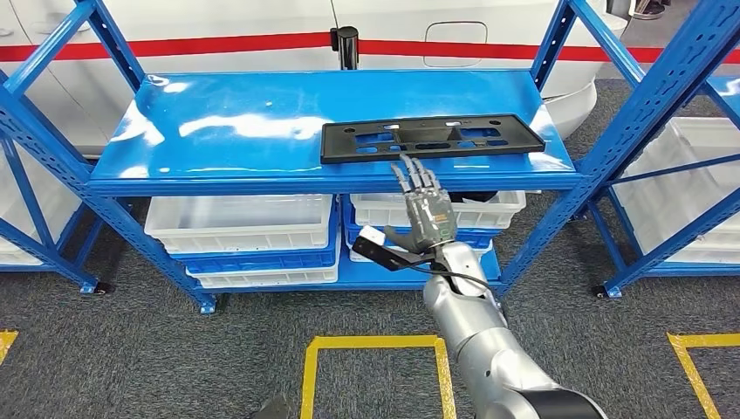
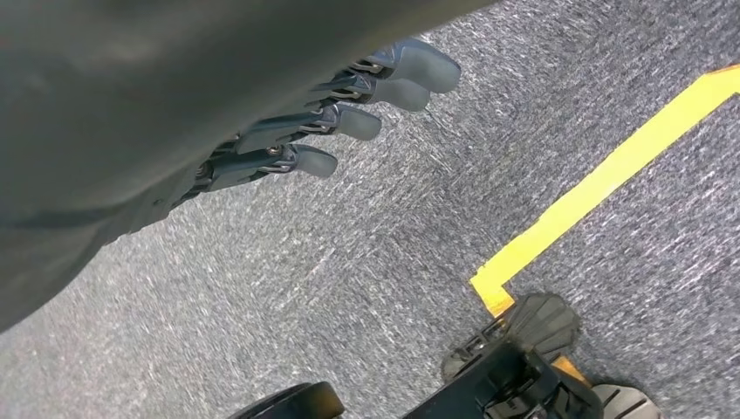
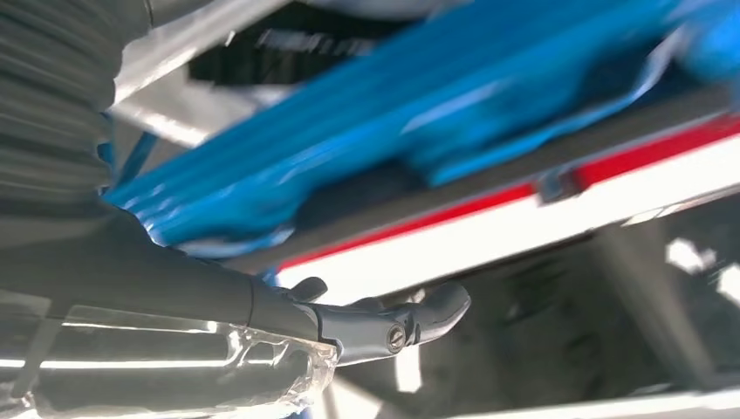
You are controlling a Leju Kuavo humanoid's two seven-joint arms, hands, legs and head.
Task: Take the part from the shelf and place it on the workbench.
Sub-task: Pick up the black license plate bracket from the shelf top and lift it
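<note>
We see right hand (image 1: pixel 425 205) open, empty, fingers just below black slotted plate (image 1: pixel 432 138) at frame centre; plate's long axis left-right on shelf (image 1: pixel 236 131). Left hand (image 2: pixel 349 96) hangs empty, farther.

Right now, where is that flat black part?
In the head view, the black part lies on the blue shelf's top deck, right side near the front edge, just beyond the right robot hand.

white bins (image 1: pixel 242 229) under shelf | yellow floor tape (image 1: pixel 375 347) | grey carpet (image 1: pixel 131 349)
</note>
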